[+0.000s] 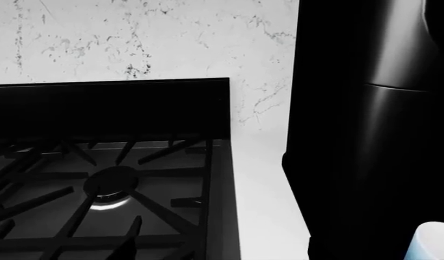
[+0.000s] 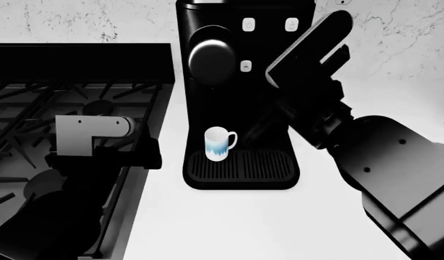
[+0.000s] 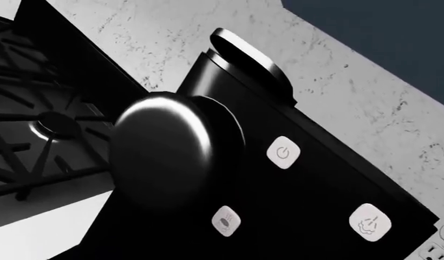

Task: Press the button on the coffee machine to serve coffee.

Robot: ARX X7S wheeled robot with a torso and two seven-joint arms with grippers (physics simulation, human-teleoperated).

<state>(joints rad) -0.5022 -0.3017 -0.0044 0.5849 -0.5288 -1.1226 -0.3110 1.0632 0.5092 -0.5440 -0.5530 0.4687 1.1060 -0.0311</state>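
The tall black coffee machine (image 2: pixel 240 103) stands on the white counter, with its round brew head (image 2: pixel 211 60) and small white buttons (image 2: pixel 249 24). My right gripper (image 2: pixel 277 67) hangs in front of the machine's right side, its tip close to the mug's handle. I cannot tell how its jaws stand. The right wrist view shows the brew head (image 3: pixel 168 151) and three buttons (image 3: pixel 283 153), with no fingers in sight. My left gripper (image 2: pixel 139 154) hovers over the stove's edge, its state unclear. No coffee stream shows.
A white-and-blue mug (image 2: pixel 220 143) stands on the ribbed drip tray (image 2: pixel 258 165) under the brew head. The black gas stove (image 2: pixel 56 103) fills the left, and it also shows in the left wrist view (image 1: pixel 106 179). A marble wall (image 2: pixel 395 32) is behind.
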